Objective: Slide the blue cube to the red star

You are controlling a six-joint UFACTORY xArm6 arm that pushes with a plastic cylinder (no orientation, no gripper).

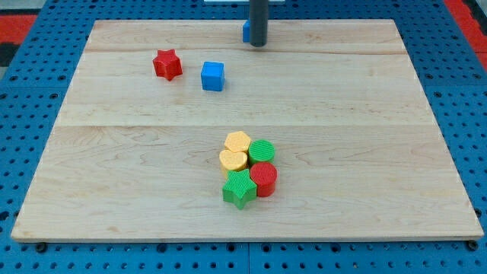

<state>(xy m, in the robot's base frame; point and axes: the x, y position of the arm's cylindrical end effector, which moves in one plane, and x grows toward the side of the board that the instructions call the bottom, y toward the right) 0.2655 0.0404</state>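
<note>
Nearest the camera, at the lower centre of the frame, the green star (pixel 240 189) heads a tight cluster of 5 blocks on the wooden worktop (pixel 114 175): going left to right, the yellow heart-like block (pixel 233 160) with the yellow hexagon (pixel 237 141) just above it, then the green cylinder (pixel 262 151) and the red cylinder (pixel 265 179) on the right side. All 5 are touching or nearly so, and they sit well apart from the task's pieces, so I judge they play no part in the move. In the upper left of the frame lies the red star (pixel 167 65), and just to its right, a little lower and not touching it, stands the blue cube (pixel 213 76); a narrow strip of bare wood separates the 2. The cube being so near its goal suggests that only a short push toward the frame's left is wanted. My tip (pixel 259 45) stands at the upper centre of the frame, up and to the right of the blue cube and clear of it, touching neither task block; that side is a sensible one to push from. Just behind the rod, a second blue block (pixel 246 31) peeps out at its left edge, its shape hidden. There is no gripper here, only the rod, so nothing is held or clasped.
</note>
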